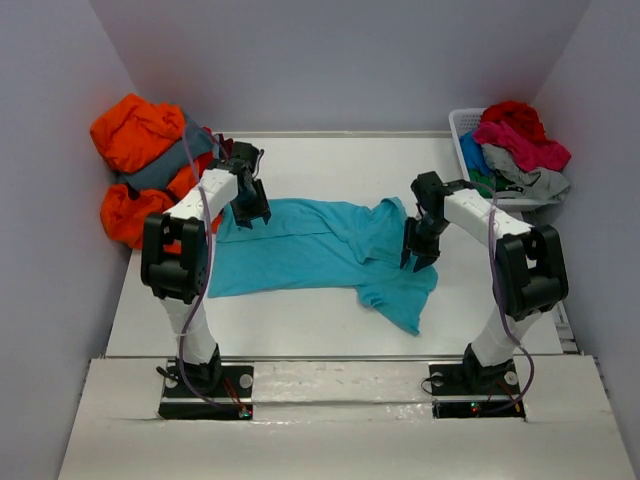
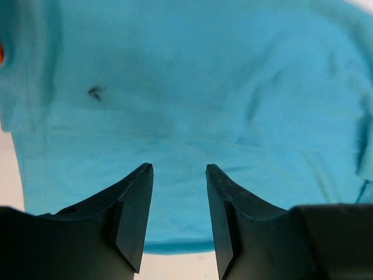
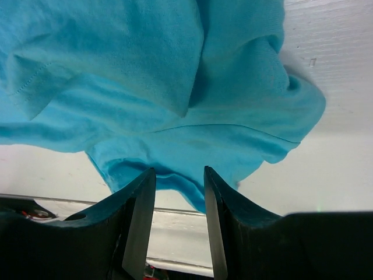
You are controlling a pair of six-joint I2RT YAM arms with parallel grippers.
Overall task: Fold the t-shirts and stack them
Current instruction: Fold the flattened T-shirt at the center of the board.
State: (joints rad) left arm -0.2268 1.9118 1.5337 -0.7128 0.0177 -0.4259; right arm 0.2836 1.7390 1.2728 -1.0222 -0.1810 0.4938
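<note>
Your turquoise shirt point(image 1: 320, 250) lies spread on the table point(image 1: 300, 325) between the arms. Your left gripper point(image 1: 254, 214) and right gripper point(image 1: 419, 257) hang over its two ends, jaws parted, holding nothing.

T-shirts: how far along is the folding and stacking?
Done: no folded stack shows; orange and grey shirts lie heaped at far left. In hand: the turquoise shirt lies spread on the table, its right end rumpled, with the left fingers and right fingers open above it. Left: folding it, plus the piled shirts in the basket.

Lab cell: grey walls point(image 1: 330, 60), white table point(image 1: 320, 325).
</note>
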